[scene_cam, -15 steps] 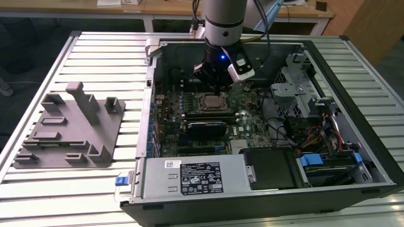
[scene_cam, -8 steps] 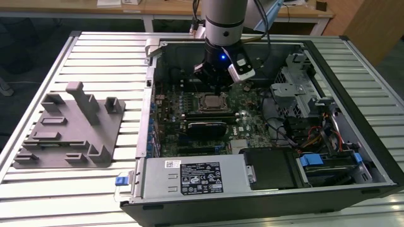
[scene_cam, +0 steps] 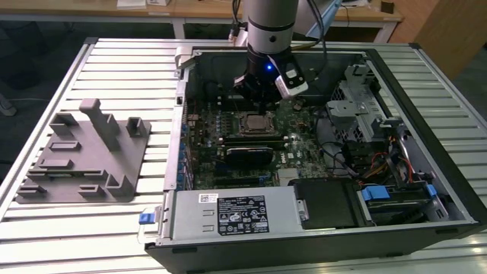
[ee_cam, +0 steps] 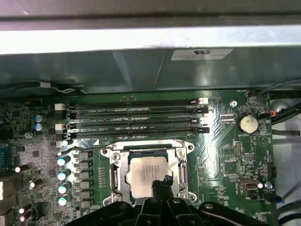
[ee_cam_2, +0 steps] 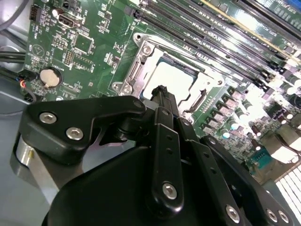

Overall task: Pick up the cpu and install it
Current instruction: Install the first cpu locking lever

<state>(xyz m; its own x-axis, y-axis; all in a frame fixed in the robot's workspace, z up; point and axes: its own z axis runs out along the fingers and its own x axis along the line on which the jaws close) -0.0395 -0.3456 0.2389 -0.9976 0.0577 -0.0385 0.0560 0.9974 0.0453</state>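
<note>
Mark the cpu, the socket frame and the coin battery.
cpu [ee_cam: 145,172]: first wrist view, centre of its silvery top.
socket frame [ee_cam: 114,173]: first wrist view, on one metal side bar.
coin battery [ee_cam: 248,124]: first wrist view, middle of its round face.

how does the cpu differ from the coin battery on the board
The cpu is square, the battery round. The cpu is larger than the battery. The cpu lies inside the socket frame; the battery sits apart on open board. Both are silvery and lie flat.

Exterior view high over case [scene_cam: 304,254]; both wrist views close on socket [ee_cam: 114,165] [ee_cam_2: 134,70].
</note>
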